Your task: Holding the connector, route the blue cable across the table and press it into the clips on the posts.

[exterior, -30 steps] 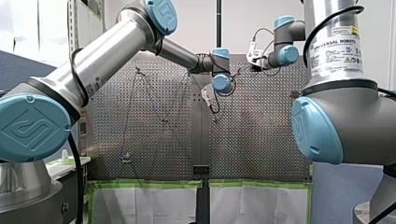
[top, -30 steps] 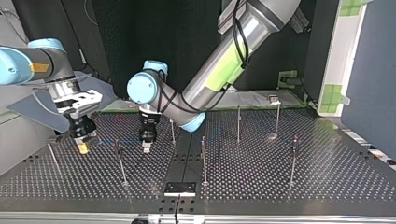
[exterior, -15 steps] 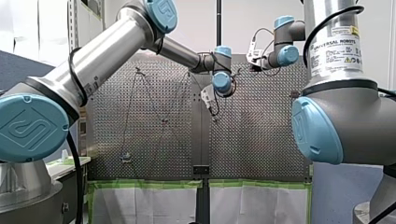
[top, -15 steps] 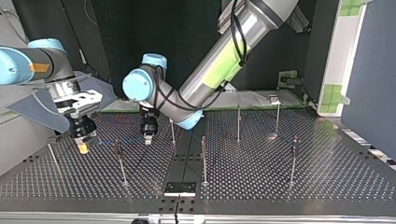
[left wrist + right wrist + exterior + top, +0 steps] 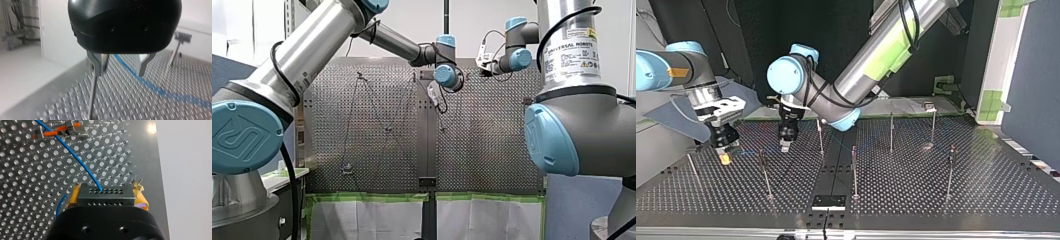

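Note:
In the right wrist view my right gripper (image 5: 107, 187) is shut, its yellow pads on a dark connector block (image 5: 106, 198). The blue cable (image 5: 75, 155) leaves the block and runs ahead to a metal clip (image 5: 72, 130) with orange parts. My left gripper (image 5: 121, 67) is open, with nothing between its metal fingers. Beyond them the blue cable (image 5: 150, 86) lies over the perforated table, and a thin post (image 5: 92, 97) stands under one finger. In the top view my left gripper (image 5: 785, 145) hangs above the table between two posts, while my right gripper (image 5: 725, 156) sits low at the left.
Several thin upright posts stand across the perforated table (image 5: 906, 200), among them one (image 5: 854, 170) near the middle and one (image 5: 950, 170) at the right. A small black plate (image 5: 828, 202) lies at the near edge. Green tape marks the far border.
My left gripper has risen from the table and shifted toward the top view's left, and its arm has lifted. My right arm and the connector have not moved.

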You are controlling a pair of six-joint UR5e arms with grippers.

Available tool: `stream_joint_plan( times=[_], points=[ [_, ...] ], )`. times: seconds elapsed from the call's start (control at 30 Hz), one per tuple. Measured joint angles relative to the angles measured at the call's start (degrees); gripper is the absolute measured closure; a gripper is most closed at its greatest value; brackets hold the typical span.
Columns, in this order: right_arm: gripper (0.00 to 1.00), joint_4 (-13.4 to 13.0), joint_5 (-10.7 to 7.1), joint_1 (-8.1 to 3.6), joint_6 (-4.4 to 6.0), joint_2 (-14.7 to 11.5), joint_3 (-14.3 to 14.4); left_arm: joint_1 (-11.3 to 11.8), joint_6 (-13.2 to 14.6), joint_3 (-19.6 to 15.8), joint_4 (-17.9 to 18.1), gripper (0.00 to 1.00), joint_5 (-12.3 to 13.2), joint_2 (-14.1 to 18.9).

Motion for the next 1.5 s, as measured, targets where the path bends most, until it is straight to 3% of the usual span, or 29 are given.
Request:
stream_joint_plan(
  times=[0.17,0.27,0.7,1.07,1.23,1.5],
  points=[
    [1.0,0.0,0.0,0.0,0.0,0.0,0.0,-0.32,0.07,-2.59,2.61,0.15,2.56,2.59],
    [1.0,0.0,0.0,0.0,0.0,0.0,0.0,-0.13,0.17,-4.13,4.13,0.15,2.72,4.12],
    [1.0,0.0,0.0,0.0,0.0,0.0,0.0,0.86,0.38,-11.65,11.63,0.15,-4.11,11.65],
    [1.0,0.0,0.0,0.0,0.0,0.0,-0.01,-0.72,2.42,-18.37,18.32,0.15,-8.28,18.17],
    [1.0,0.0,0.0,0.0,0.0,0.0,0.0,-1.17,2.48,-21.63,21.58,0.15,-10.52,17.29],
    [1.0,0.0,0.0,0.0,0.0,0.0,0.0,-1.33,2.45,-26.55,26.53,0.15,-13.89,12.66]
  ],
)
